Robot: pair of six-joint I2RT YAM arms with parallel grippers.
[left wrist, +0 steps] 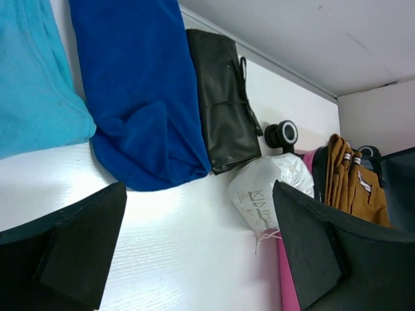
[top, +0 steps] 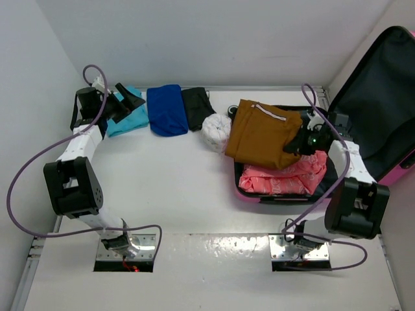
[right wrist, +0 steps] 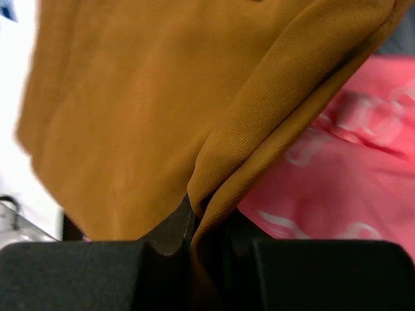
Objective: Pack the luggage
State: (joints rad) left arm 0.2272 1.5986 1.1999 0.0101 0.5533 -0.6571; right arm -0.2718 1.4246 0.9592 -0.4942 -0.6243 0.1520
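The pink luggage [top: 275,198] lies open at the right, its lid [top: 376,84] with dark grey lining standing up. A pink patterned garment [top: 285,178] lies inside it. My right gripper [top: 296,145] is shut on a folded mustard-brown garment [top: 262,133], holding it over the luggage's left part; in the right wrist view the cloth [right wrist: 149,97] is pinched between the fingers above the pink garment [right wrist: 337,155]. My left gripper [top: 128,101] is open and empty at the far left, above a light blue cloth [top: 126,120]. Its wrist view shows the luggage's pink edge [left wrist: 288,285].
Along the back lie a dark blue folded cloth [top: 166,109], a black pouch [top: 196,107] and a white drawstring bag [top: 216,131]. They also show in the left wrist view as the blue cloth [left wrist: 139,91], the pouch [left wrist: 224,97] and the bag [left wrist: 266,188]. Walls close the sides.
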